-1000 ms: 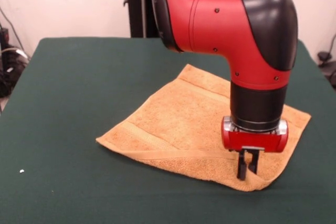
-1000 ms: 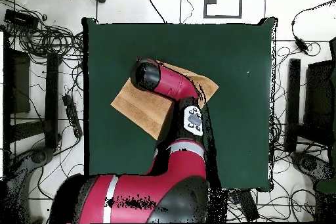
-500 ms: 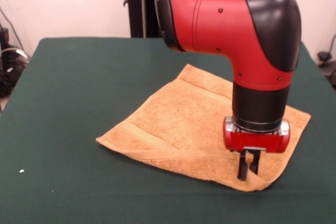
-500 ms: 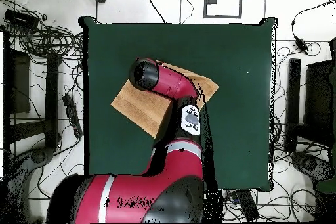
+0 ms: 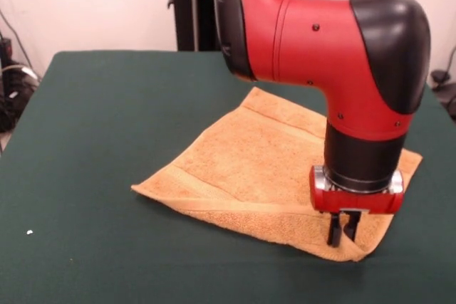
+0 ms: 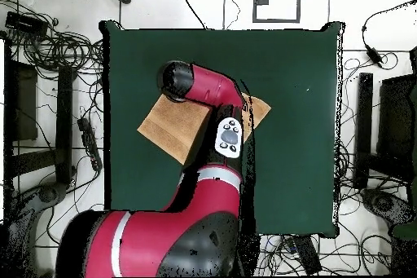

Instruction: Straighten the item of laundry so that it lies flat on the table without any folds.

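Note:
The golden-orange towel (image 5: 249,161) lies on the dark green table (image 5: 107,105), turned like a diamond. A long flap along its near edge is folded over onto it. My gripper (image 5: 340,231) points straight down at the towel's near right corner. Its fingers stand close together, pinching the folded edge against the table. In the overhead view the towel (image 6: 175,128) shows left of the arm, on the table (image 6: 293,87). The arm covers the towel's middle and hides the gripper there.
A small white speck (image 5: 29,232) lies on the table at the near left. The robot's dark pedestal (image 5: 189,5) stands behind the far edge. Cables and stands (image 6: 57,63) crowd the floor round the table.
The arm has shifted a little, but the gripper has hardly moved, staying low on the towel. The towel's near corner has shifted slightly with it.

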You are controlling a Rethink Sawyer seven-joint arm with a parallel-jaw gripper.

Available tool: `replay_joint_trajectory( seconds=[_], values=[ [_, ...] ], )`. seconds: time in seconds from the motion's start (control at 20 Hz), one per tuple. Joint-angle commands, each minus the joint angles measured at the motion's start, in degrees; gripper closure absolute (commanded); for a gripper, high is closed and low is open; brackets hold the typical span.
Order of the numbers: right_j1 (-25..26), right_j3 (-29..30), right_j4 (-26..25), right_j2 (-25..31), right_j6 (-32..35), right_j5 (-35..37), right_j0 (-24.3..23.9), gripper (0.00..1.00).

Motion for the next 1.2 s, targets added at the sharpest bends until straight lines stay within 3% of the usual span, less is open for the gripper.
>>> replay_joint_trajectory(
  seconds=[0.05, 1.2],
  values=[
    [7.38, -12.41, 1.08, 0.96, 16.08, 8.56, 1.30, 1.00],
    [22.91, -38.77, 3.51, 1.41, 10.83, 26.97, -3.40, 1.00]
  ],
)
